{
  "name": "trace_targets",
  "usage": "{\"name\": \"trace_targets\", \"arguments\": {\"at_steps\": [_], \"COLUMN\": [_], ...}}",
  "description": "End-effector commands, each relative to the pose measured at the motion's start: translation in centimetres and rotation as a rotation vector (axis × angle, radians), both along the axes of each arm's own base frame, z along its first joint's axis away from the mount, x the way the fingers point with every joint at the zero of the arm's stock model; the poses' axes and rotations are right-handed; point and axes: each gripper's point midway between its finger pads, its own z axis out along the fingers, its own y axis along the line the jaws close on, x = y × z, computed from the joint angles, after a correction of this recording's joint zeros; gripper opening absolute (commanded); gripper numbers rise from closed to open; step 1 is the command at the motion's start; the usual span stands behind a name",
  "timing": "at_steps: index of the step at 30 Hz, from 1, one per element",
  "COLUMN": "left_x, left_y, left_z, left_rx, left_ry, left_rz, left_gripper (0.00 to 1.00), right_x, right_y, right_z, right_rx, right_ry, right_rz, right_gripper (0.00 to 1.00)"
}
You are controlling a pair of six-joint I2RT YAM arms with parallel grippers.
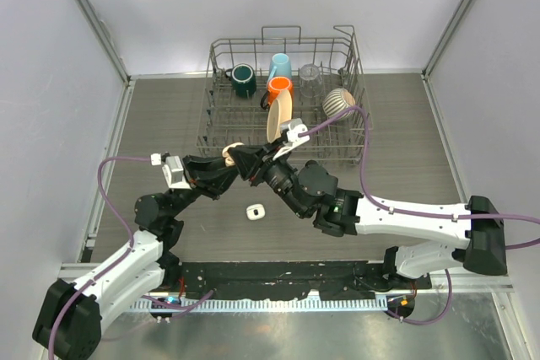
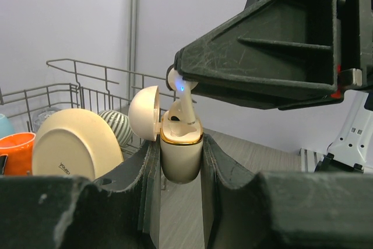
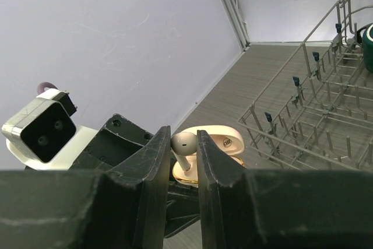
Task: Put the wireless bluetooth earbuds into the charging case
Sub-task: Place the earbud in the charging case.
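Misalignment is the worry at this point. The right tool (image 3: 184, 154) is pinched narrow on a white earbud (image 2: 182, 108), whose stem appears to dip into the open charging case (image 2: 180, 157). The left tool (image 2: 181, 173) is clamped on that case's body and holds it upright in the air over the middle of the tabletop (image 1: 169, 115), with the lid (image 2: 144, 113) swung back. If the bud goes down tilted, I reckon its stem could jam on the gold rim or lever the case out of the grip; released too early, it could drop to the tabletop. Both tools sit nose to nose, so their fingers may knock together. Just behind, toward the far edge, stands a wire dish rack (image 1: 253, 40) holding mugs and a plate (image 1: 278, 115). A small white object (image 1: 254, 211) lies toward the near edge, too small to name.
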Motion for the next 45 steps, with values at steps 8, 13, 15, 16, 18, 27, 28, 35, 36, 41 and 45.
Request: {"name": "trace_targets", "arguments": {"at_steps": [8, 13, 15, 16, 18, 27, 28, 35, 36, 41, 45], "left_x": [-0.8, -0.8, -0.8, -0.8, -0.7, -0.6, -0.6, -0.6, -0.5, -0.5, -0.7], "left_y": [0.5, 0.5, 0.5, 0.5, 0.5, 1.0, 1.1, 1.3, 1.4, 1.4, 1.3], "left_z": [3.1, 3.2, 3.1, 3.2, 3.2, 3.5, 3.5, 3.6, 3.6, 3.6, 3.7], "left_rx": [-0.057, -0.059, -0.060, -0.059, -0.060, -0.076, -0.077, -0.087, -0.087, -0.087, -0.083], "left_ry": [-0.091, -0.092, -0.091, -0.092, -0.091, -0.104, -0.107, -0.110, -0.109, -0.112, -0.117], "left_rz": [0.002, 0.003, 0.005, 0.003, 0.006, 0.040, 0.044, 0.059, 0.060, 0.061, 0.054], "left_gripper": [0.00, 0.00, 0.00, 0.00, 0.00, 0.00, 0.00, 0.00, 0.00, 0.00, 0.00], "right_x": [0.2, 0.1, 0.1, 0.1, 0.1, -0.6, -0.7, -0.9, -0.9, -0.9, -0.8], "right_y": [0.6, 0.9, 0.9, 0.9, 1.0, 0.7, 0.7, 0.1, 0.1, -0.1, -0.1], "right_z": [1.1, 0.6, 0.7, 0.6, 0.6, -1.2, -1.4, -1.9, -1.9, -2.3, -2.4], "right_rx": [0.034, 0.026, 0.028, 0.026, 0.021, -0.033, -0.045, -0.072, -0.073, -0.094, -0.093], "right_ry": [-0.007, 0.001, 0.000, 0.001, -0.002, 0.010, 0.012, 0.011, 0.011, 0.014, 0.028], "right_rz": [-0.009, -0.003, -0.002, -0.003, -0.003, 0.005, 0.004, -0.017, -0.018, -0.025, -0.029], "right_gripper": [0.01, 0.01, 0.01, 0.01, 0.01, 0.01, 0.01, 0.01, 0.01, 0.01, 0.11]}}
